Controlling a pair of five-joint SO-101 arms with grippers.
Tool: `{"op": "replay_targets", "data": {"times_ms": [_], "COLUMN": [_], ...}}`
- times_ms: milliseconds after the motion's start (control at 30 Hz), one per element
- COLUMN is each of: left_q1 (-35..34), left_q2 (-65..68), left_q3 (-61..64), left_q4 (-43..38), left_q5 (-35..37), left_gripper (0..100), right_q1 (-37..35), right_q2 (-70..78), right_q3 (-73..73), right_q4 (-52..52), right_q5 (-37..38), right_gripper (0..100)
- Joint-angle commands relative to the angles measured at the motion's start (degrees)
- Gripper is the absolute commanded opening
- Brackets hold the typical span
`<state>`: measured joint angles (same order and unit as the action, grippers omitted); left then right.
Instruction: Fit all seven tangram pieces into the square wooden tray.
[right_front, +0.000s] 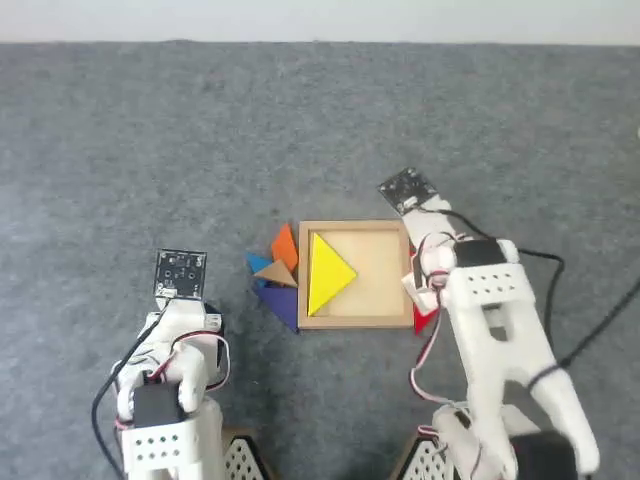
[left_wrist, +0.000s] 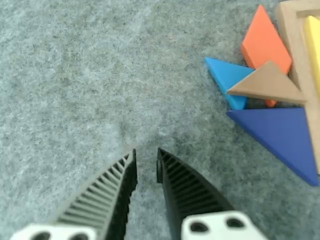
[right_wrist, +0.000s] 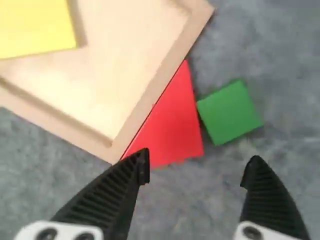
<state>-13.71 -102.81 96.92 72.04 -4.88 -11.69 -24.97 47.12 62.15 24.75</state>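
The square wooden tray (right_front: 385, 312) holds a yellow triangle (right_front: 328, 272). Against its left side lie an orange parallelogram (left_wrist: 265, 42), a light blue triangle (left_wrist: 225, 75), a tan triangle (left_wrist: 267, 85) resting on them, and a dark blue triangle (left_wrist: 282, 132). By the tray's right side, a red triangle (right_wrist: 172, 125) touches the rim (right_wrist: 155, 87), with a green square (right_wrist: 228, 112) beside it. My right gripper (right_wrist: 199, 167) hangs open just above these two pieces. My left gripper (left_wrist: 146, 160) is partly open over bare carpet, well left of the pile.
Grey carpet covers the whole table. The left arm (right_front: 170, 350) stands at the lower left and the right arm (right_front: 490, 300) at the lower right, covering part of the red triangle (right_front: 424, 318). Cables trail off to the right.
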Motion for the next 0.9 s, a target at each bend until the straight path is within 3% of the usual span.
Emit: {"op": "replay_targets", "data": {"times_ms": [0, 233, 667, 867], "left_q1": [-0.3, -0.3, -0.3, -0.3], "left_q2": [-1.2, -1.2, -1.2, -1.2], "left_q3": [-0.5, -0.5, -0.5, -0.5], "left_q4": [0.2, 0.2, 0.2, 0.2], "left_q5": [0.4, 0.4, 0.4, 0.4], "left_gripper": [7, 7, 7, 7], "right_q1": [0.2, 1.6, 18.6, 15.9], "right_q2": [6.4, 14.0, 19.7, 17.5], "right_q3": [-0.4, -1.1, -6.5, -6.4], "right_q4": [-3.3, -4.7, -8.0, -8.0], "right_q5": [-1.2, -0.9, 6.8, 6.8], "right_gripper": [28.8, 28.9, 28.8, 28.8]}}
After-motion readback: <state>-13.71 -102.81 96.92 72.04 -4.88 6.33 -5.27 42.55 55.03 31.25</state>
